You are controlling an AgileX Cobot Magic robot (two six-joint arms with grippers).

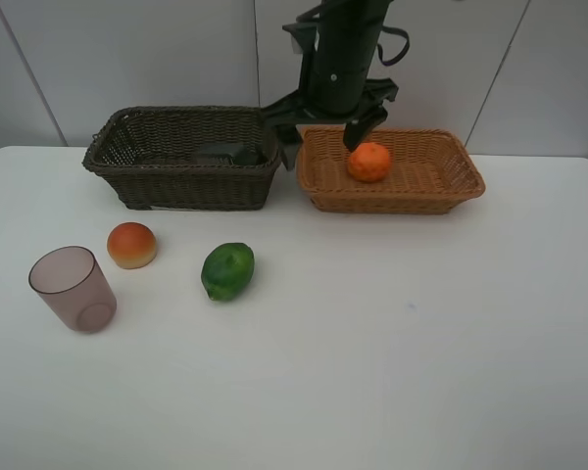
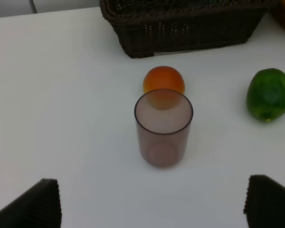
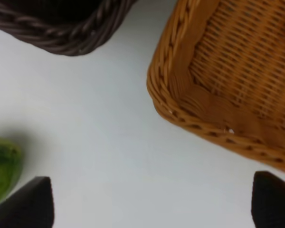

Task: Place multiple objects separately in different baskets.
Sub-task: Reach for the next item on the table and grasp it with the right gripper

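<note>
An orange lies in the light tan basket. The dark brown basket holds a black bottle. A purplish cup, a red-orange fruit and a green lime stand on the table in front of it. My right gripper hangs open above the gap between the baskets, one finger close to the orange; the right wrist view shows this gripper empty. My left gripper is open and empty, a short way from the cup, behind which sits the fruit.
The white table reaches to the wall panels behind the baskets. In the right wrist view the tan basket's corner and the dark basket's rim flank a strip of table, with the lime at the edge.
</note>
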